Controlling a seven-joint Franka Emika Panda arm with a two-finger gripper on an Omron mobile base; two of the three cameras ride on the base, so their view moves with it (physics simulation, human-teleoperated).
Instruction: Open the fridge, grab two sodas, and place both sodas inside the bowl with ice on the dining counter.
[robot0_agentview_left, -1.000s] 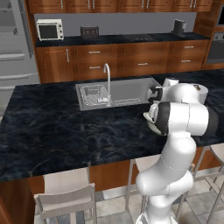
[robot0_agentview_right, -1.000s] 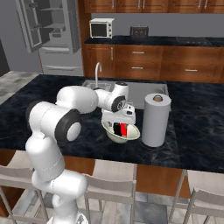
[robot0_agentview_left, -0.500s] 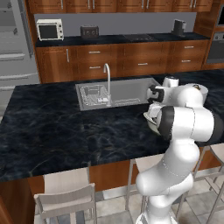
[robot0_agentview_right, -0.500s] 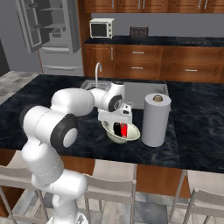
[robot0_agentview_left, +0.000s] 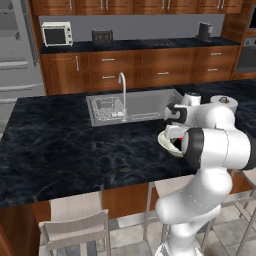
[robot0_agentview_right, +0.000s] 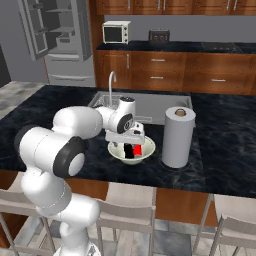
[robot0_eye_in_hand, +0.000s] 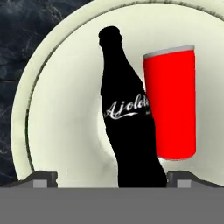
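A slim black bottle (robot0_eye_in_hand: 127, 127) and a red can (robot0_eye_in_hand: 173, 105), the two sodas, rest side by side inside the pale cream-green bowl (robot0_eye_in_hand: 61, 109). The bowl (robot0_agentview_right: 116, 150) sits on the dining counter (robot0_agentview_right: 60, 105) with its black marbled top. My gripper (robot0_eye_in_hand: 111, 179) hovers just over the bowl, open, its fingertips (robot0_eye_in_hand: 43, 178) spread wider than the bottle's base and gripping nothing. From the left, the bowl's rim (robot0_agentview_left: 162, 141) peeks out beside my forearm. The grey fridge (robot0_agentview_right: 65, 45) stands at the back left with an upper door swung open.
A white paper-towel roll (robot0_agentview_right: 177, 137) stands right beside the bowl. The inset steel sink (robot0_agentview_left: 130, 105) with its arched tap (robot0_agentview_left: 122, 90) lies just behind. Stools (robot0_agentview_right: 125, 215) line the counter's near side. A wall counter with a microwave (robot0_agentview_left: 56, 35) runs along the back.
My elbow has swung a little while the hand stays over the bowl. Both sodas lie in the bowl throughout.
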